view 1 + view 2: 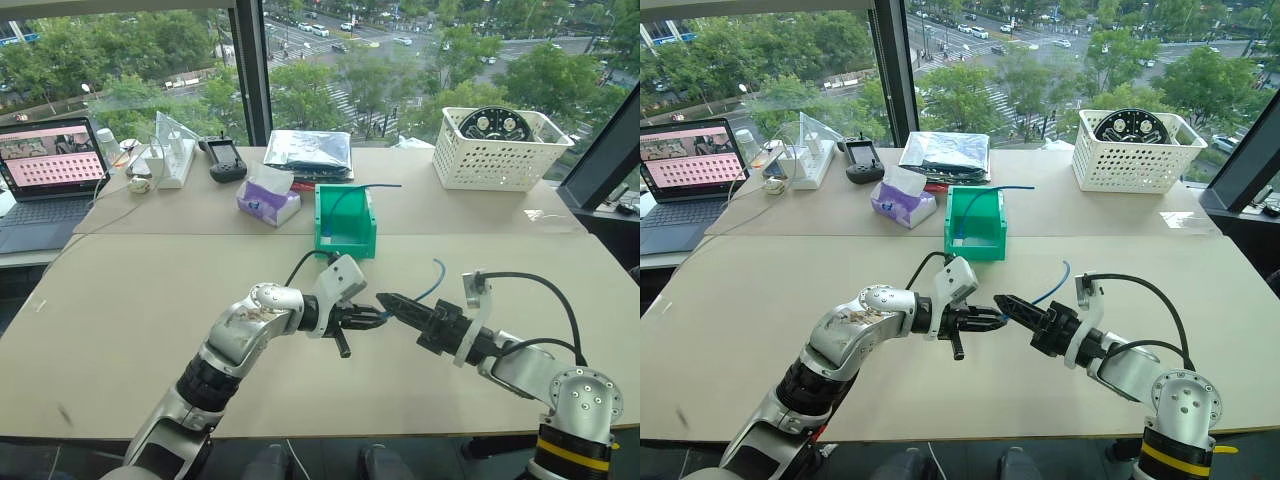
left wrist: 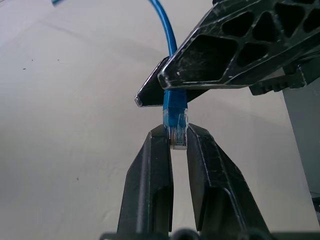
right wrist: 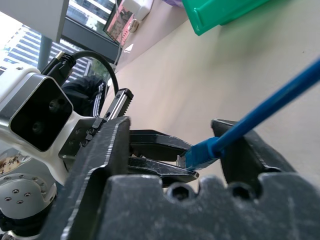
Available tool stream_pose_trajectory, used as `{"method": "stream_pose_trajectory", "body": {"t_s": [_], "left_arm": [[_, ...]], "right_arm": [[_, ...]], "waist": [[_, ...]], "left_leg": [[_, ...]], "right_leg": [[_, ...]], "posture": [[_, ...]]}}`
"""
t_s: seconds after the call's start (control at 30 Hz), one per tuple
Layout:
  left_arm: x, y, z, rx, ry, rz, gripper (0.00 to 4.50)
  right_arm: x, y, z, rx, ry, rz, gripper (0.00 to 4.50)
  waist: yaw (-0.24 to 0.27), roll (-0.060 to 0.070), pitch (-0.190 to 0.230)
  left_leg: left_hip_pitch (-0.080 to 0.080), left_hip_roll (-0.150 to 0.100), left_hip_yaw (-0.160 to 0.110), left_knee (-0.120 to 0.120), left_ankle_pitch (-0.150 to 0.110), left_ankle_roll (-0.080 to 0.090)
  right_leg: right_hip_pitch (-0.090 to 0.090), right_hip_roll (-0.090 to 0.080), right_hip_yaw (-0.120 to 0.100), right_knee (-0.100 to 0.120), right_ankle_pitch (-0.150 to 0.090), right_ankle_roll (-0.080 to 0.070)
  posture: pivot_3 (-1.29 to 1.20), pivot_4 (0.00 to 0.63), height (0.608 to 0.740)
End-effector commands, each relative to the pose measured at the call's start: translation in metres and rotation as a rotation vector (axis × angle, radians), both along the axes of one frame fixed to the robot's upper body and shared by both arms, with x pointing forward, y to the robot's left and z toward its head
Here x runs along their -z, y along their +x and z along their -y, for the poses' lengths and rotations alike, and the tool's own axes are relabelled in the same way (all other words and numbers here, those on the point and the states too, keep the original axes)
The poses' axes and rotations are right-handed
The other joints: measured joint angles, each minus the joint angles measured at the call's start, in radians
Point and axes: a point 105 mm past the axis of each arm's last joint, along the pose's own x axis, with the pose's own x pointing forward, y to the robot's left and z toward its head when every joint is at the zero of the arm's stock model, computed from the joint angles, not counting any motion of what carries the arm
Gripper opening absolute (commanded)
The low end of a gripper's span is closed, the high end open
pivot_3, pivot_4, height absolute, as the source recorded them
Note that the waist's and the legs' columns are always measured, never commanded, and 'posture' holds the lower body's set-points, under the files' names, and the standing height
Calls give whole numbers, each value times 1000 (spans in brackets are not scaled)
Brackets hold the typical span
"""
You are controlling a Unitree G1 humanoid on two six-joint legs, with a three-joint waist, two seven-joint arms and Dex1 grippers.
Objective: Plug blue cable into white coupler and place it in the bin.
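Above the front table my left gripper point(image 1: 376, 317) is shut on the blue cable's plug point(image 2: 178, 145). The clear plug point(image 2: 175, 120) of the blue cable point(image 1: 432, 281) sits between those fingertips. The cable arcs up and away, and its far end hangs free in the air. My right gripper point(image 1: 388, 301) meets the left one tip to tip. Its jaws straddle the cable just behind the plug: one finger point(image 3: 250, 150) touches the cord, and a gap shows on the other side. The green bin point(image 1: 345, 238) stands beyond the two grippers with its low wall facing me.
A second blue cord point(image 1: 352, 189) hangs out of the bin. A purple tissue box point(image 1: 268, 201), a silver bag point(image 1: 308, 149), a black handset point(image 1: 226, 160) and a laptop point(image 1: 48, 170) lie at the back left. A white perforated basket point(image 1: 490, 152) stands at the back right.
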Motion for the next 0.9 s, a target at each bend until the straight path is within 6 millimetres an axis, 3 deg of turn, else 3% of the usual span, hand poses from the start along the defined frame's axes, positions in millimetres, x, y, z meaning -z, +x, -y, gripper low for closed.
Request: {"method": "stream_pose_trajectory", "body": {"t_s": [0.03, 0.13, 0.33, 0.4, 0.5, 0.63, 0.73, 0.9], "left_arm": [[-6, -3, 3, 11, -10, 24, 22], [-6, -3, 3, 9, -10, 24, 22], [-8, -1, 2, 0, -17, 37, 22], [-11, -3, -1, 18, -31, 4, 1052], [-23, -4, -8, 36, -76, -17, 1951], [-63, 11, -44, -41, -168, 146, 3368], [-83, 16, -66, -118, -211, 219, 4372], [-103, 27, -112, -431, -275, 290, 4489]], "right_arm": [[-15, -5, -3, -28, 44, 52, 1146], [-15, -8, -4, -43, 42, 47, 125], [-15, -7, -2, -32, 28, 43, 48], [-20, -2, 1, -17, 28, 58, 0], [-27, 5, 6, 6, 23, 80, 0], [-45, 24, 12, 13, 10, 134, 0], [-52, 35, 10, -10, 2, 150, 0], [-55, 51, -2, -84, -19, 161, 0]], "waist": [[-1, 0, 0], [-1, 0, 0], [-2, 0, 0], [-2, 0, 0], [-5, 0, 0], [-14, 0, 1], [-12, 0, 1], [-8, 0, 1]], "left_leg": [[0, 0, 0, 0, 0, 0], [0, 0, 0, 0, 0, 0], [0, 0, 0, 0, 0, 0], [0, 0, 0, 0, 0, 0], [0, 1, 0, 0, 0, 0], [0, 1, 1, 0, 0, 0], [0, 3, 1, -1, 0, 0], [-1, 3, 1, -2, -1, 1]], "right_leg": [[0, 0, 0, 0, 0, 0], [0, 0, 0, 0, 0, 0], [0, 0, 0, 0, -1, 1], [0, 0, 0, 0, -1, 1], [0, 0, 0, 0, -1, 1], [-1, 0, 0, 0, -1, 1], [-1, 4, 1, -1, 0, 0], [-1, 4, 1, -2, 2, -4]], "posture": [[0, 150, 740], [0, 150, 740], [0, 150, 740], [0, 150, 740], [0, 150, 740], [0, 150, 740], [0, 150, 740], [0, 150, 740]]}}
